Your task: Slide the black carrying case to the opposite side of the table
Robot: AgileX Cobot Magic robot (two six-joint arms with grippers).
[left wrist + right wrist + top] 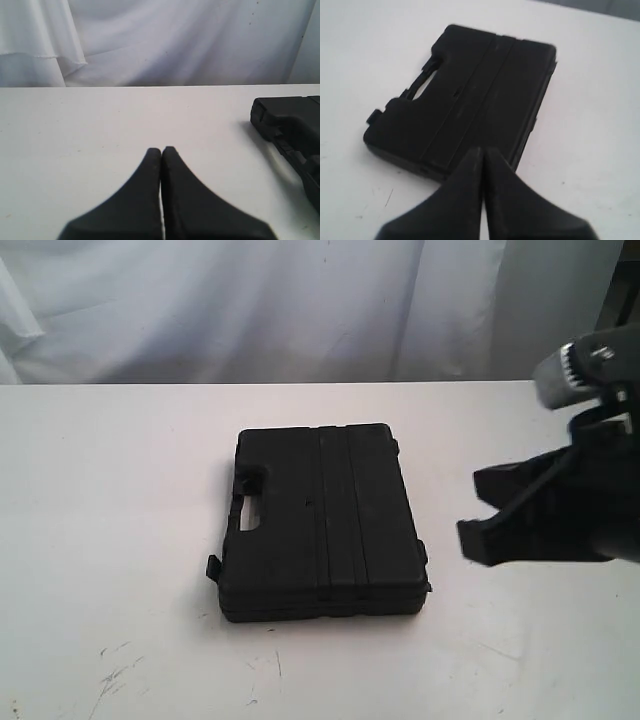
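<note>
The black carrying case (320, 520) lies flat near the middle of the white table (110, 490), with its handle cutout towards the left. My right gripper (475, 510) hovers to the right of the case, a short gap from its right edge. In the right wrist view its fingertips meet with nothing between them, and the right gripper (482, 149) points at the case (480, 95). My left gripper (161, 149) is shut and empty over bare tabletop, with a corner of the case (292, 125) off to one side. The left arm is outside the exterior view.
A white curtain (300, 300) hangs behind the far edge of the table. Faint dark scuff marks (115, 670) show on the tabletop at the front left. The right arm's grey wrist (575, 375) sits at the far right.
</note>
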